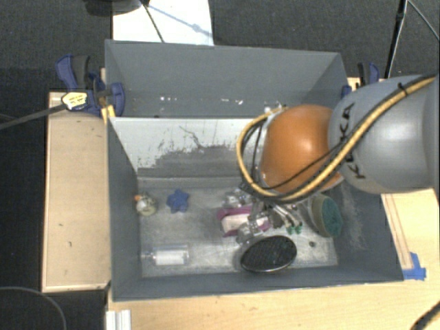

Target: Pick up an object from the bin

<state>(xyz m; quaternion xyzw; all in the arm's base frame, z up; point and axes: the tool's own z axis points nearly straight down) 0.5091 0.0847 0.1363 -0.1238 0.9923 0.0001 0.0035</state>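
Note:
My gripper [256, 223] is low in the middle-right of the bin, mostly hidden under the arm's orange cover. It sits right against a purple and white thing [234, 218] on its left. A black oval mesh-faced thing [268, 254] lies just below the gripper near the front wall. A small green piece [295, 229] lies close on its right. I cannot see whether anything is gripped.
A teal round disc [329, 215] leans by the right wall. A blue star-shaped piece [179, 200] and a small round pale thing [144, 204] lie at the left. A clear cylinder [170, 256] rests at the front left. The arm covers the bin's right rear.

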